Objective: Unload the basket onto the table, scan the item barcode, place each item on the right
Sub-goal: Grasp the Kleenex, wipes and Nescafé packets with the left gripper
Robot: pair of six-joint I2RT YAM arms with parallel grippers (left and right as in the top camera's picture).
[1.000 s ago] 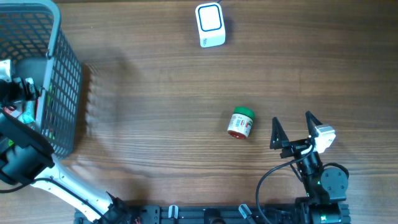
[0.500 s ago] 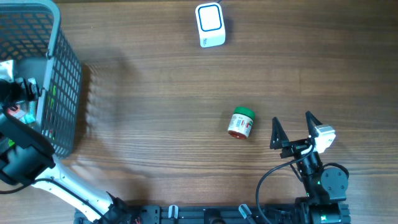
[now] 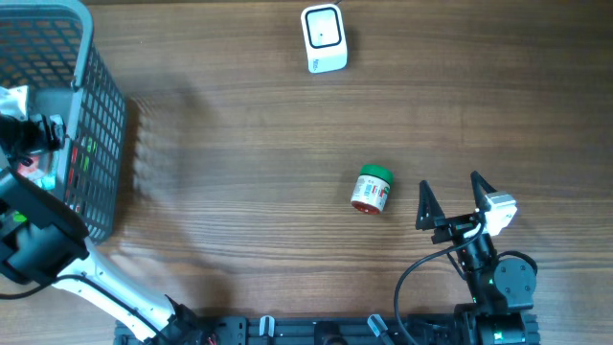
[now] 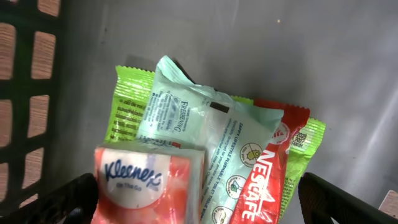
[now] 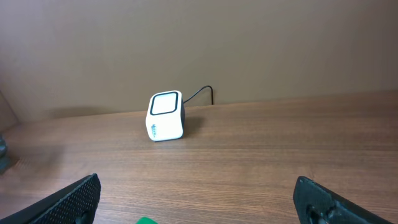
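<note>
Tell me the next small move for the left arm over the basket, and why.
Probably lower the open left end effector straight down onto the orange-and-white Kleenex tissue pack. It lies on top of the pale green wipes packet in the grey plastic mesh basket, between the fingers, and nothing is held yet.

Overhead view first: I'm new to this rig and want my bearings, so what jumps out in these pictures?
The grey mesh basket at the left of the table stands out, holding a Kleenex pack, a pale wipes packet and a red Nescafe sachet. A white barcode scanner sits at the far edge, and a green-lidded jar lies on its side mid-table near the open right tool.
</note>
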